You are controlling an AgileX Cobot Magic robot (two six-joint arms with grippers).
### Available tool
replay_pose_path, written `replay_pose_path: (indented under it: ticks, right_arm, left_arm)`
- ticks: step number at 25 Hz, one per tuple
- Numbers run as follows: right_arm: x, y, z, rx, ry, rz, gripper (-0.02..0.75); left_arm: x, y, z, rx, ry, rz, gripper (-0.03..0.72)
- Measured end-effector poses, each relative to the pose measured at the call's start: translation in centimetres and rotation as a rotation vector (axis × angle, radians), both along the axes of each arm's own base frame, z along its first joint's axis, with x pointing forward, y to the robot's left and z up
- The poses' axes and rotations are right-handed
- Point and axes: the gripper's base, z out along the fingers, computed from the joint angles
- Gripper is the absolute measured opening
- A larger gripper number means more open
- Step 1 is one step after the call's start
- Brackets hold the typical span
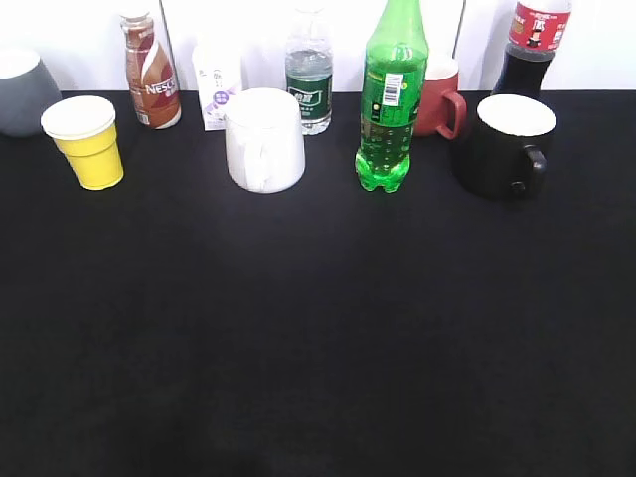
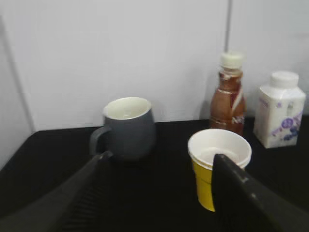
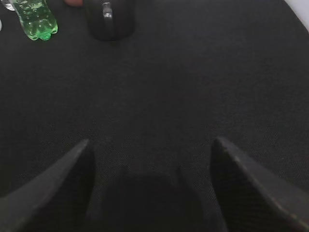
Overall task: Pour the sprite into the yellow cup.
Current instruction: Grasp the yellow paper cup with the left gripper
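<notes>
Black cloth-covered table [image 1: 318, 348], white panelled wall [image 2: 120, 48] behind, even indoor light

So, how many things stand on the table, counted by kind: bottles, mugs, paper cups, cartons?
Bottles: 4 (brown coffee bottle, clear water bottle, green sprite bottle, dark cola bottle)
Mugs: 4 (grey mug, white mug, red mug, black mug)
Paper cups: 1 (yellow cup)
Cartons: 1 (white carton)
Total: 10

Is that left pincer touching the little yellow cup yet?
Not yet. In the left wrist view the open left pincer has one finger overlapping the yellow cup, but not touching it.
</notes>
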Motion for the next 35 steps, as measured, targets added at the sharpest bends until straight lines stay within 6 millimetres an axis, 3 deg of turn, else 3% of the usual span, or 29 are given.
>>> replay_pose_path:
  ticks: [3, 4, 6, 8, 11, 13, 18, 23, 27, 28, 32, 35]
  right_arm:
    - [0.0, 0.0, 0.0, 0.0, 0.0, 0.0, 0.566]
    - [0.0, 0.0, 0.0, 0.0, -0.001, 0.0, 0.566]
    - [0.0, 0.0, 0.0, 0.0, -0.001, 0.0, 0.566]
    - [0.0, 0.0, 0.0, 0.0, -0.001, 0.0, 0.566]
    - [0.0, 0.2, 0.0, 0.017, -0.001, 0.012, 0.566]
    - [0.0, 0.2, 0.0, 0.021, -0.001, 0.014, 0.566]
    - [0.0, 0.2, 0.0, 0.021, -0.001, 0.015, 0.566]
    - [0.0, 0.2, 0.0, 0.021, 0.0, 0.015, 0.566]
    - [0.0, 0.2, 0.0, 0.022, 0.0, 0.015, 0.566]
    - [0.0, 0.2, 0.0, 0.022, 0.0, 0.015, 0.566]
    - [0.0, 0.2, 0.0, 0.022, 0.0, 0.015, 0.566]
    - [0.0, 0.2, 0.0, 0.022, 0.0, 0.015, 0.566]
  left_arm:
    - [2.9, -1.1, -5.0, -0.018, 0.062, -0.13, 0.499]
    - [3.7, -1.4, -7.4, -0.04, 0.1, -0.158, 0.519]
    - [4.8, -1.5, -9.9, -0.069, 0.121, -0.17, 0.574]
    - [6.8, -1.6, -11.0, -0.074, 0.117, -0.175, 0.605]
    - [9.7, -2.0, -11.7, -0.041, 0.089, -0.23, 0.616]
    - [11.3, -2.2, -12.3, -0.021, 0.092, -0.267, 0.662]
    - [14.4, -2.2, -12.5, 0.003, 0.064, -0.269, 0.671]
    - [16.6, -2.6, -13.5, -0.007, 0.044, -0.306, 0.671]
    - [17.7, -2.6, -12.8, 0.0, 0.007, -0.302, 0.667]
    - [17.7, -2.6, -12.8, 0.003, 0.009, -0.308, 0.659]
    - [17.7, -2.8, -12.8, 0.009, 0.014, -0.323, 0.495]
    - [17.6, -2.8, -12.7, 0.01, 0.003, -0.331, 0.484]
